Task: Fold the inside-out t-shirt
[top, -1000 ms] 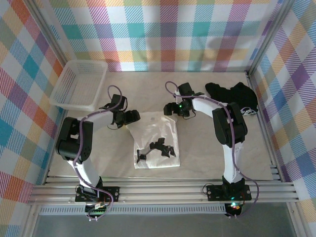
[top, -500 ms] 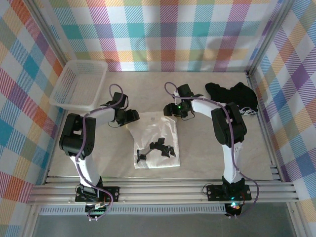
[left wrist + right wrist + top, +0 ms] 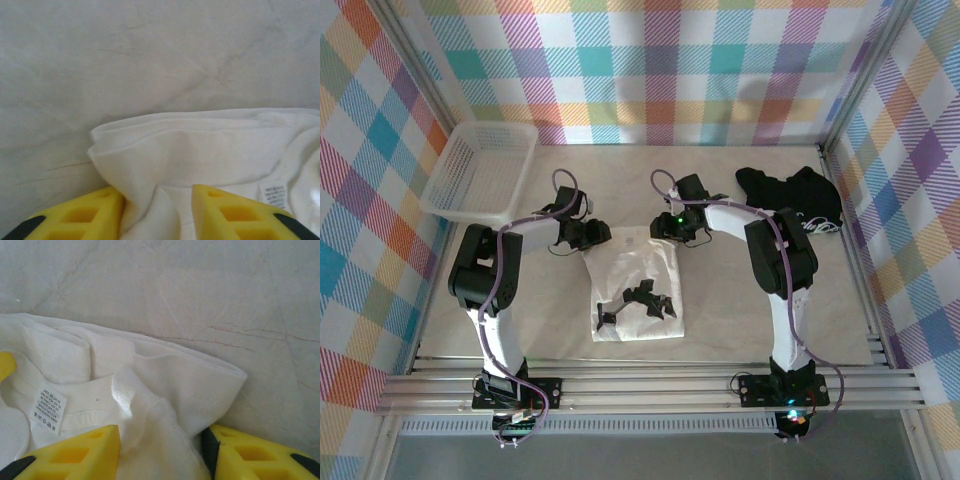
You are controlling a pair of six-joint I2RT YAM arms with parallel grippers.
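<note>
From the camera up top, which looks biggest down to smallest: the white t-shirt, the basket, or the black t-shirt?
1. White t-shirt and basket: they look about alike, so no ranking.
2. Black t-shirt: smallest.

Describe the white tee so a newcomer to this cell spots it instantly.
On the pale table inside the plaid walls, look at the middle, between the two arms. The white t-shirt lies there roughly flat, with the left gripper and right gripper at its far corners. Unlike it, the black t-shirt is crumpled at far right and the basket sits far left.
</note>
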